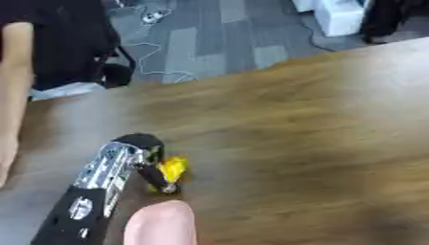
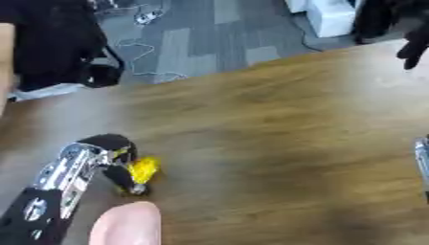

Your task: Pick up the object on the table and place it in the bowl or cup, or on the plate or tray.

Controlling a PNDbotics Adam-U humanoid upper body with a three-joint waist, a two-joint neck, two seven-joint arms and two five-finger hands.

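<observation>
Currently the left hand (image 1: 149, 162) reaches in from the lower left and sits low on the wooden table (image 1: 301, 134), with its dark fingers (image 1: 159, 178) curled down beside and partly round a small yellow object (image 1: 174, 168). The object lies on the near-left part of the table, touching the fingers on its left side; whether it is lifted clear of the surface or resting on it cannot be told. The curled posture suggests a pinch from the side, which suits a small, low item that offers little height for a top-down grasp. The object appears bright yellow, irregular in outline and possibly soft or crinkled; its exact identity cannot be made out. A small pale metallic tip shows at the lower end of the fingers. The forearm (image 1: 96, 186) is black with silver jointed sections and a glossy, hard finish. Directly below the hand, at the bottom edge, stands a smooth, rounded pink form (image 1: 161, 225); it may be the rim or side of a cup or similar receptacle, though this is a judgement only. If so, its position just beside the object keeps the transfer short. The table has a brown wood-grain surface with a dull sheen. In the right eye view, a silver edge at the far right (image 2: 422, 158) probably belongs to the right arm; the right hand's dark fingers show at the upper right edge.
</observation>
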